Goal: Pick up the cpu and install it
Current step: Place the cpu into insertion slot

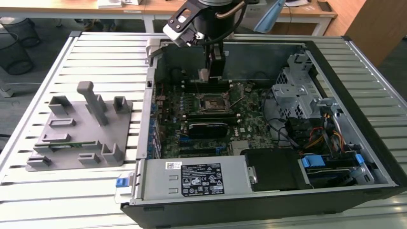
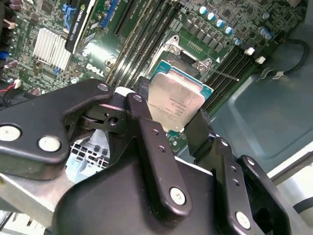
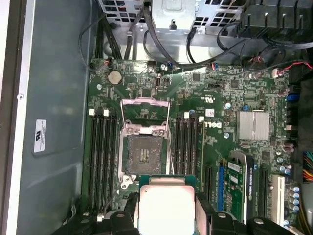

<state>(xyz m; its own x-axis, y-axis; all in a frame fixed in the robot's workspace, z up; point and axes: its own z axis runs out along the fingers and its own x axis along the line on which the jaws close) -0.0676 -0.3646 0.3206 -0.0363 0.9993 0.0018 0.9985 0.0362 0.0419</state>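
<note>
Second wrist view: our jaws pinch the cpu (image 2: 176, 100) by opposite edges; we judge it light, stiff, its underside fragile.

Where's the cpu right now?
In both wrist views the cpu sits clamped in the gripper, held above the motherboard right next to the open socket, not yet seated in it.

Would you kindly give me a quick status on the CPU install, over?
Hand shut on the cpu, held over the motherboard. Socket open and bare, cpu not yet seated. Nothing between them.
</note>
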